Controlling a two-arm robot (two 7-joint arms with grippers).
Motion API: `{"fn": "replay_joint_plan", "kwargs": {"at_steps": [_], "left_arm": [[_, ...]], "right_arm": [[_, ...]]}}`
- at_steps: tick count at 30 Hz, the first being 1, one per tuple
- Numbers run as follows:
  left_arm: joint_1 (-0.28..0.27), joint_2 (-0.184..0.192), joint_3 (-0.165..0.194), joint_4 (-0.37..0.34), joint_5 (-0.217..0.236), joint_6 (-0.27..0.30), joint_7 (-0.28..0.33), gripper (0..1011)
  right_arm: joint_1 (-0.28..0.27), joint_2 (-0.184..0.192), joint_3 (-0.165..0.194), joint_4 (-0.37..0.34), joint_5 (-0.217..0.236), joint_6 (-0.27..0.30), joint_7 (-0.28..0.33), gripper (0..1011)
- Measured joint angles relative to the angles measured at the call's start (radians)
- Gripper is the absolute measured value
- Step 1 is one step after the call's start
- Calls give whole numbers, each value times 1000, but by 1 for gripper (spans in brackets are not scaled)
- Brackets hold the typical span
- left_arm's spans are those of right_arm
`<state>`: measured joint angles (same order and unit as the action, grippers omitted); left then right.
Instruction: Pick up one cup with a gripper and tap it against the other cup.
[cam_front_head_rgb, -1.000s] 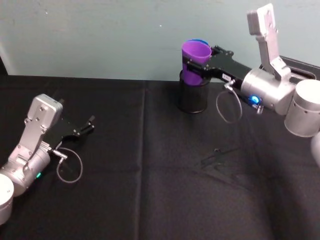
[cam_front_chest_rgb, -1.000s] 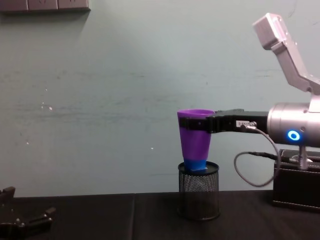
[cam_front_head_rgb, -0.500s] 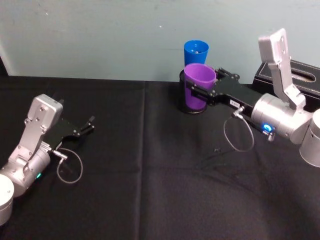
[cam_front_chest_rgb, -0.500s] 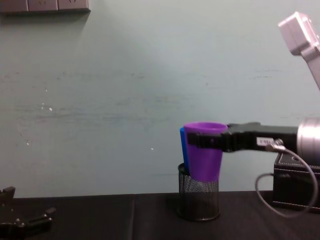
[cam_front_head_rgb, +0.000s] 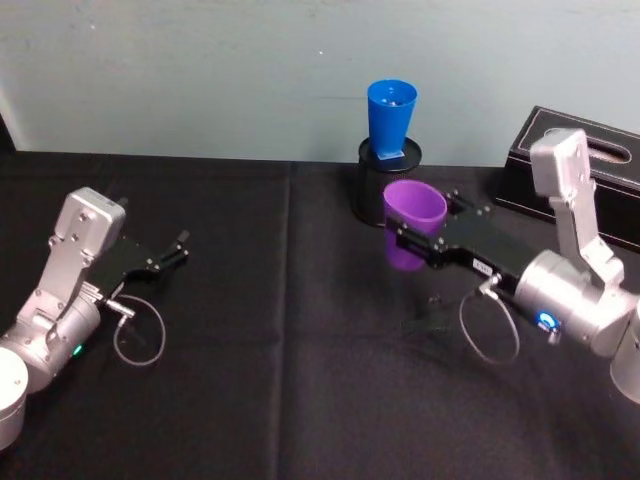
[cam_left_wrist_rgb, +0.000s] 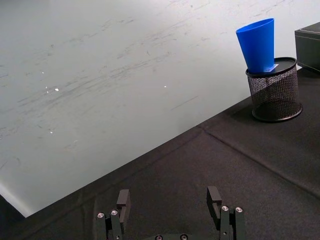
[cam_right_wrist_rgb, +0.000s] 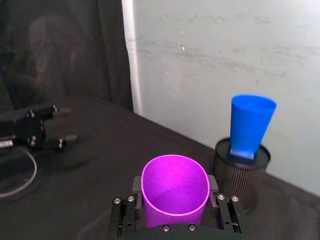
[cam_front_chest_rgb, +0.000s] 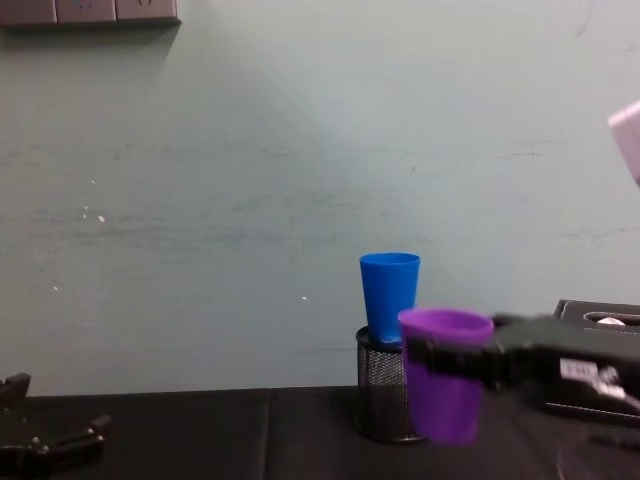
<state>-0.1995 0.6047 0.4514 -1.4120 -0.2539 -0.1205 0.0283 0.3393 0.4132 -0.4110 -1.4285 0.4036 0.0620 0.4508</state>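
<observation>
My right gripper (cam_front_head_rgb: 412, 240) is shut on the purple cup (cam_front_head_rgb: 412, 222), holding it upright above the table, in front of the mesh holder. The same purple cup (cam_right_wrist_rgb: 174, 192) sits between the black fingers in the right wrist view, and the chest view shows the purple cup (cam_front_chest_rgb: 445, 388) low and slightly right of the blue one. The blue cup (cam_front_head_rgb: 391, 119) stands upright on the black mesh pen holder (cam_front_head_rgb: 372, 195) at the back; blue cup (cam_front_chest_rgb: 389, 297), blue cup (cam_right_wrist_rgb: 250, 124), blue cup (cam_left_wrist_rgb: 258, 44). My left gripper (cam_left_wrist_rgb: 171, 210) rests open at the table's left.
A black box (cam_front_head_rgb: 590, 160) stands at the back right, near the right arm. A black cloth (cam_front_head_rgb: 280, 380) covers the table, with a wall close behind. The left arm (cam_front_head_rgb: 70, 290) lies parked at the left.
My right gripper has moved the purple cup away from the blue one, then carried it down and toward me. The blue cup stays on the mesh holder. The left arm has not moved.
</observation>
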Motion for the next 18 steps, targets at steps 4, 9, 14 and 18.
{"fn": "replay_joint_plan", "kwargs": {"at_steps": [4,9,14,18], "left_arm": [[0,0,0,0,0,0,0,1005],[0,0,0,0,0,0,0,1005],[0,0,0,0,0,0,0,1004],[0,0,0,0,0,0,0,1005]], "right_arm": [[-28,2,0,2,-10,-17,-7,733],[-42,-1,-1,17,-26,-25,-14,733],[-50,-9,-1,29,-33,-9,-22,733],[-51,-17,-3,47,-41,7,-24,733]]}}
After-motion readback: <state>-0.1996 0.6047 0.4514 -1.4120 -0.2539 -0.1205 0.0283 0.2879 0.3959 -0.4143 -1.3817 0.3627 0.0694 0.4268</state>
